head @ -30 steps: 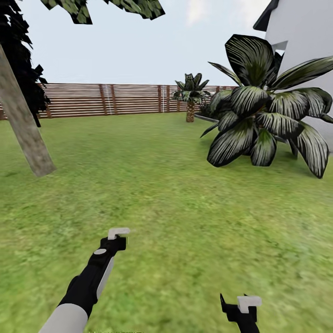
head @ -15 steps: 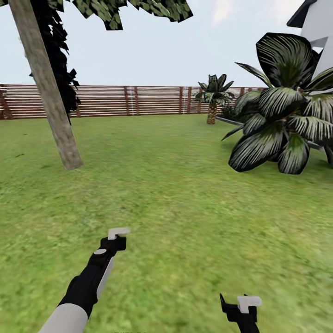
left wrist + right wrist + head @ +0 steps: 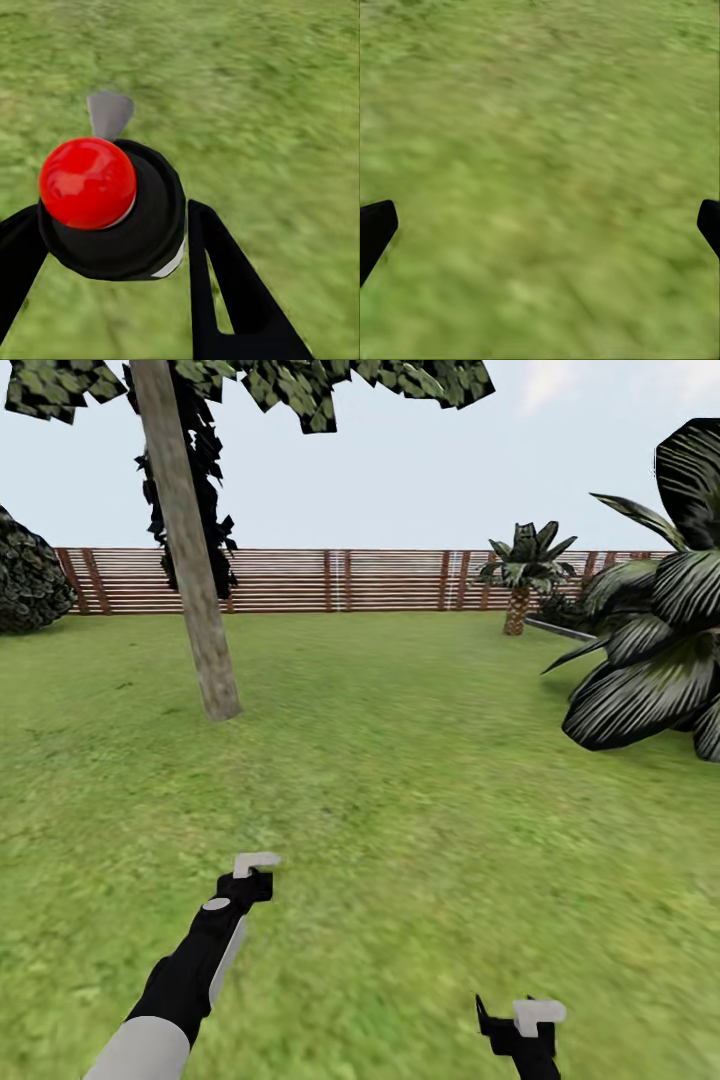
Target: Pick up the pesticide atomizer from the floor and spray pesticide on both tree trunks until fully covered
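Left gripper (image 3: pixel 112 225) is clenched on the pesticide atomizer (image 3: pixel 112 206): black body w/ red knob sits between its fingers, grey nozzle pointing out over the lawn (image 3: pixel 400 780). So pickup looks done. Right gripper (image 3: pixel 540 225) hangs wide apart, nothing in it. 1 tree trunk (image 3: pixel 190 560) stands ahead-left, well apart from both arms, pale and leaning, no visible spray on it. Fence (image 3: pixel 380 578) behind. Left to do, by my read: close in, spray the trunk.
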Available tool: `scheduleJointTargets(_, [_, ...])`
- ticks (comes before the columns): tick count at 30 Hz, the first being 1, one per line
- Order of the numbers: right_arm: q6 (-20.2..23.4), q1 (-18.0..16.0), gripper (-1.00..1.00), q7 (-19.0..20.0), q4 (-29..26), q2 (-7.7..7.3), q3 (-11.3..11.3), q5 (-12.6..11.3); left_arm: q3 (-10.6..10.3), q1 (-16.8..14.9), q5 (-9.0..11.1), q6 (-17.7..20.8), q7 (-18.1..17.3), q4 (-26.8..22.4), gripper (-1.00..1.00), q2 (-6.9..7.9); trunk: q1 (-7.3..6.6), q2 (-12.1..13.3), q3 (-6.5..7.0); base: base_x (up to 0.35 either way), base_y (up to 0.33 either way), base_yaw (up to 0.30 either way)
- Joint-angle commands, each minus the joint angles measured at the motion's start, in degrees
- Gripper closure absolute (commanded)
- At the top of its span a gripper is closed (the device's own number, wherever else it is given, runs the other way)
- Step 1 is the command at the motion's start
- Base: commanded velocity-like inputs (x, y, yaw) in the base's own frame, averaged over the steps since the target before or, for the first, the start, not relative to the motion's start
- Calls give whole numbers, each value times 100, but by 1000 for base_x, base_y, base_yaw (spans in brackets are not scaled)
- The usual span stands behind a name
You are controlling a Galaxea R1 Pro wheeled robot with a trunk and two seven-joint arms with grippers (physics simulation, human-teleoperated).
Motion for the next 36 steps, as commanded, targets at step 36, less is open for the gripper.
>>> scheduleJointTargets(36, [0,0,-100,5,-7,-3,0,3,10,571,7,-2024,0,17,100,0,0,0,90,182,261,238])
